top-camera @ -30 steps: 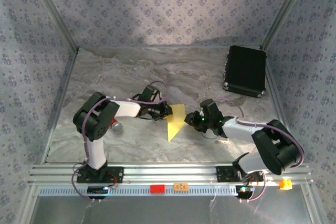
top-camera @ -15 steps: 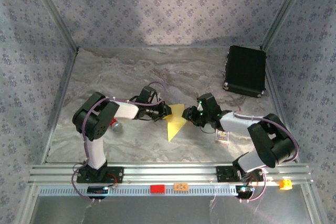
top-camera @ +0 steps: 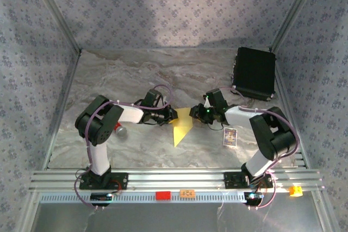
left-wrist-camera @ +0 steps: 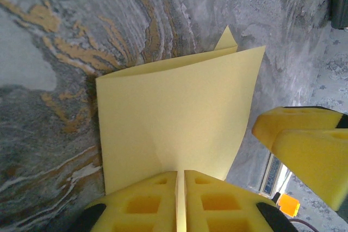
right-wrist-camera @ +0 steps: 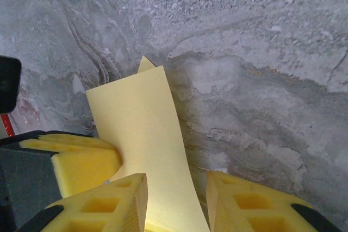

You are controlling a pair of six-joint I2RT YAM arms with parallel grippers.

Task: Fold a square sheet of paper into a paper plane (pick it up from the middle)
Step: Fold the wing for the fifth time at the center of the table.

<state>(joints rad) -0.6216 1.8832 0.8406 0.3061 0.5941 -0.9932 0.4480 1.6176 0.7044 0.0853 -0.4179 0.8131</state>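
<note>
Looking down from overhead, I see the square sheet of paper (top-camera: 182, 126) near the middle of the marbled surface (top-camera: 136, 74), between the two arms. It shows as a yellow triangle pointing toward the arm bases, so I judge that at least one fold has been made. The left gripper (top-camera: 173, 115) is at its left edge and the right gripper (top-camera: 197, 113) at its upper right corner. A small printed card (top-camera: 230, 137) lies near the right arm. A black rectangular case (top-camera: 254, 73) sits well apart at the far right.

From the left wrist, the left gripper (left-wrist-camera: 180, 183) has its jaws clenched on the near edge of the sheet (left-wrist-camera: 174, 112), which stands in a loose curve above the surface. A second corner peeks out behind the top edge, so the paper is doubled over, though the layers do not lie flat together.

From the right wrist, the right gripper (right-wrist-camera: 176, 202) has its jaws parted, straddling an edge of the sheet (right-wrist-camera: 138, 123). As far as I can tell it is not pinching it.

To my eye the job is in its early part. The sheet is held and folded once. There are no nose folds, no wings and nothing like a dart yet, so most of the folding is left.
</note>
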